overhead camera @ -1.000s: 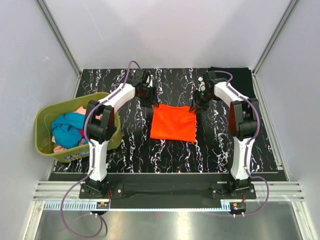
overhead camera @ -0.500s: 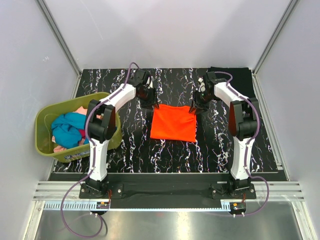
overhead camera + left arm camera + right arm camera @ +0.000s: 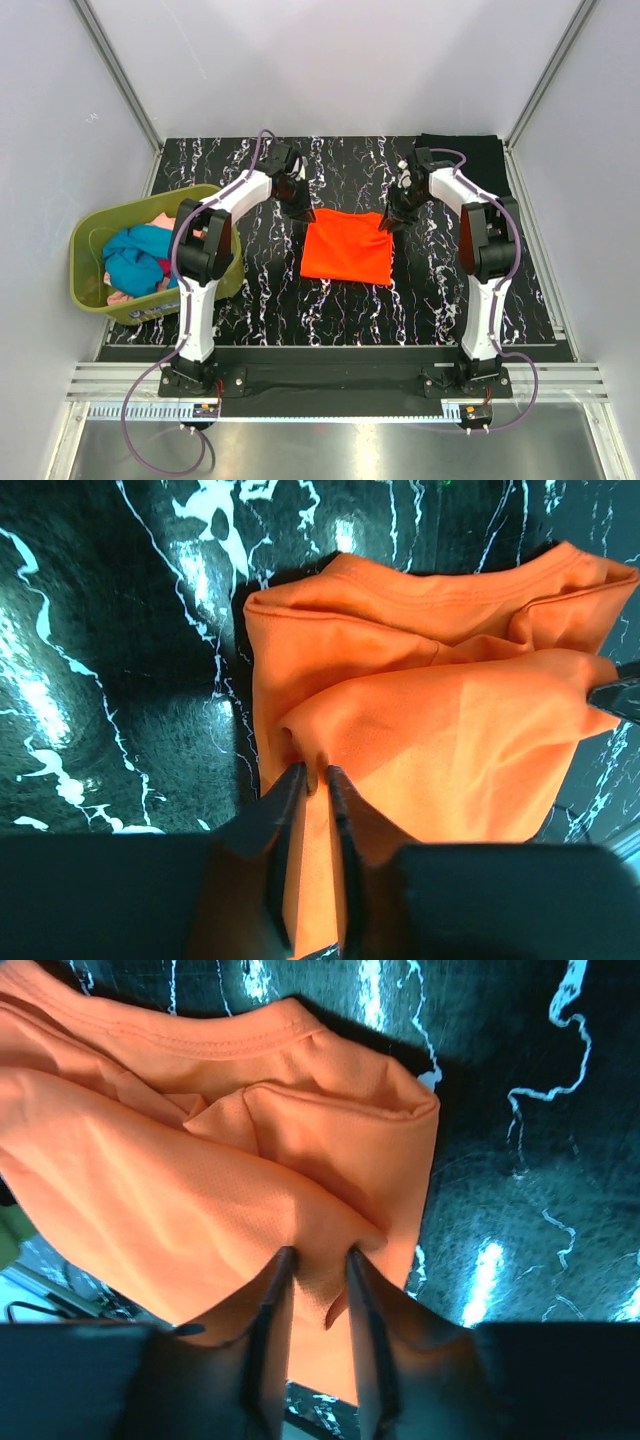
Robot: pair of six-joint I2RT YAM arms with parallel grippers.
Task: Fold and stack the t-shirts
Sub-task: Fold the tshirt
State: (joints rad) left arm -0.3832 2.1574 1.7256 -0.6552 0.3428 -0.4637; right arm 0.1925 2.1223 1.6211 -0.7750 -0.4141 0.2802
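Both arms reach forward, elbows out, wrists turned inward over the table (image 3: pixel 250 290); the left gripper (image 3: pixel 300 212) pinches the far left corner of the orange shirt (image 3: pixel 347 250), fingers (image 3: pixel 270 825) narrow on a fold; the right gripper (image 3: pixel 388 220) nips the far right corner likewise; the shirt lies folded mid-table.

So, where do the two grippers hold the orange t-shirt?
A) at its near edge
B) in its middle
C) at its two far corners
C: the left gripper and the right gripper sit at the far corners of the orange t-shirt, and each pair of fingers pinches cloth.
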